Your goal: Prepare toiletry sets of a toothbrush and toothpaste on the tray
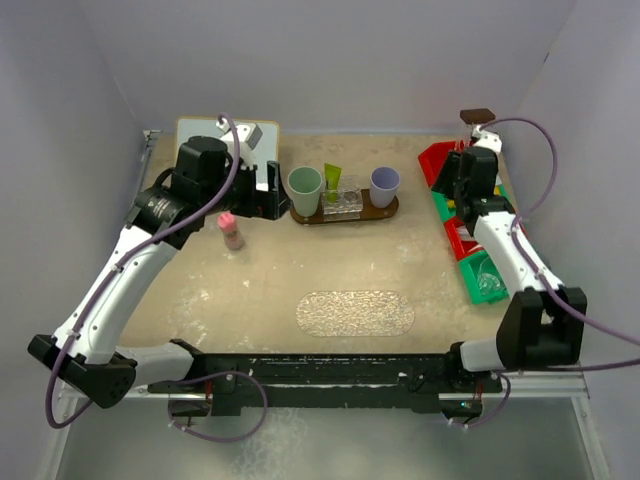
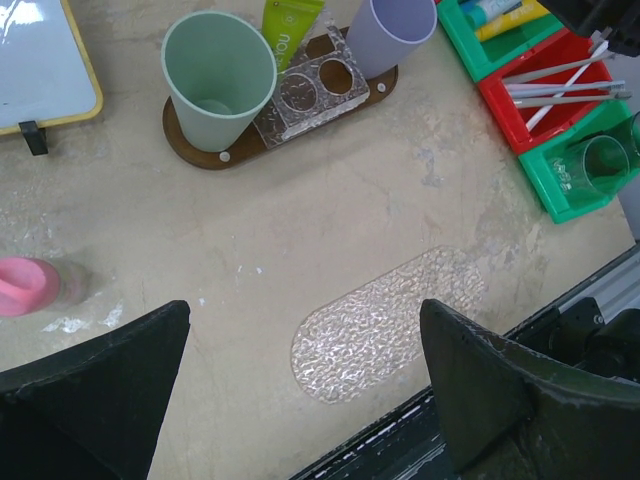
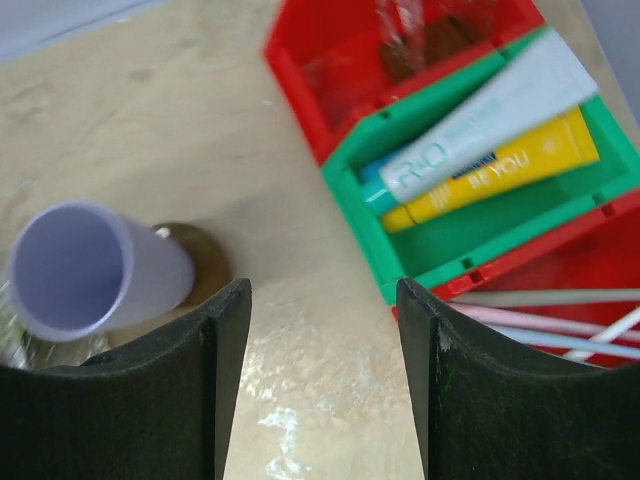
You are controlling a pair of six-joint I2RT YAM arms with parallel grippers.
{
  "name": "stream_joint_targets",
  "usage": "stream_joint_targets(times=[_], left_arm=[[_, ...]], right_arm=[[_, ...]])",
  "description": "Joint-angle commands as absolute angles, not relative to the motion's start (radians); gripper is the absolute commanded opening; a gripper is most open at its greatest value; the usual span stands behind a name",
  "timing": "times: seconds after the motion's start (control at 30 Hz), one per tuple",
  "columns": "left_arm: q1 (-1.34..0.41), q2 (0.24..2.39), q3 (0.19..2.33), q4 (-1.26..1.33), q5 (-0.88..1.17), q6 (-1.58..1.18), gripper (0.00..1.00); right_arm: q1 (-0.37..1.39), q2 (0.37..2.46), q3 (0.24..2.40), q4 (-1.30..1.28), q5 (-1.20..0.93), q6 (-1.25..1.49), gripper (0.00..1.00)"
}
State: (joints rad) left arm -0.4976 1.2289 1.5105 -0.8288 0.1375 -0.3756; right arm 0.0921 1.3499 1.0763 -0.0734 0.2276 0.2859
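The brown tray [image 2: 183, 135] sat at upper centre of the overhead view. A green cup [image 1: 304, 186] and a lilac cup [image 1: 384, 183] stood at its ends, and one green tube [image 1: 332, 180] stood in the clear rack [image 2: 305, 95], whose other holes were empty. The right pincer [image 3: 322, 300] hung parted and empty over the bench [image 1: 350, 260]. The left pincer [image 2: 305, 310], wide open, held nothing. The likely next move was a reach right, for a white tube [image 3: 490, 120] or yellow tube [image 3: 500, 170] in the green bin [image 3: 520, 210], or for the toothbrushes [image 2: 560, 88] in the red bin [image 2: 503, 112].

High rear overview, downward wrist close-ups — sharing lilac cup [image 1: 384, 180]
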Motion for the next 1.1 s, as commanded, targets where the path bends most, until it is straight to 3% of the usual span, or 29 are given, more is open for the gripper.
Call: stream_joint_targets(times=[0.0,0.13,0.33,0.53,1.07], left_arm=[[-0.489,1.256,1.531,-0.787,0.138,-0.348,0.93],[-0.489,1.279,1.545,-0.8,0.129,-0.326,0.93],[-0.488,1.3,1.555,-0.816,0.117,-0.315,0.94],[-0.483,1.312,1.561,-0.823,0.111,-0.307,0.93],[-0.481,1.328,1.589,-0.843,0.112,-0.308,0.93]], right_arm=[[0.028,1.452,1.182,-0.11,0.339,0.531,0.62],[-0.006,1.569,1.233,-0.048,0.37,0.632,0.61],[-0.06,1.702,1.361,-0.16,0.409,0.718,0.61],[-0.108,1.759,1.369,-0.196,0.348,0.776,0.51],[-0.151,1.915,1.408,-0.134,0.276,0.804,0.52]])
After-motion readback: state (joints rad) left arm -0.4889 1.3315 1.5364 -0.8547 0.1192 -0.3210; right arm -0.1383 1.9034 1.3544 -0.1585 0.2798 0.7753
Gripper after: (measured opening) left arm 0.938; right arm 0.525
